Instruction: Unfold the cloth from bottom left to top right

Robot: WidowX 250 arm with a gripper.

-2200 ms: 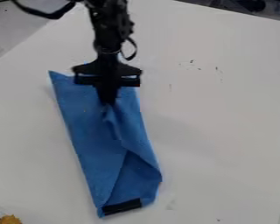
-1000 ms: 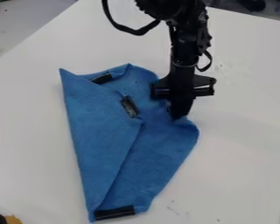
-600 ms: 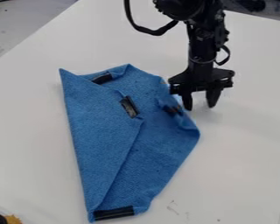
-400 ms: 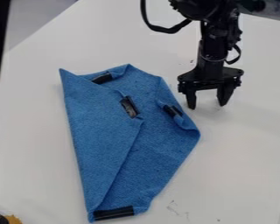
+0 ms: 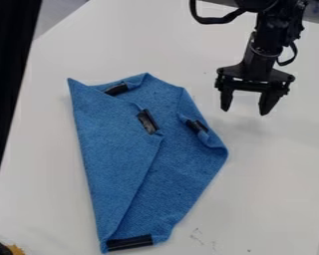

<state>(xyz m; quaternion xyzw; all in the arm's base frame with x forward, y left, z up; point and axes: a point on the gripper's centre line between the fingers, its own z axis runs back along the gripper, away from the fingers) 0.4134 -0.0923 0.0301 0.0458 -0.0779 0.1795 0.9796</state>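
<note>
Tabletop, white with dark smudges, blue cloth on it, pincer apart.

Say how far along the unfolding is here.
Partly done, it seems. The right side of the blue cloth looks opened out. Nothing is in hand: the gripper is open, off the cloth's upper right side. Left to do: the left flap lies folded over along a diagonal edge, and the right edge curls up by a black strip.
</note>
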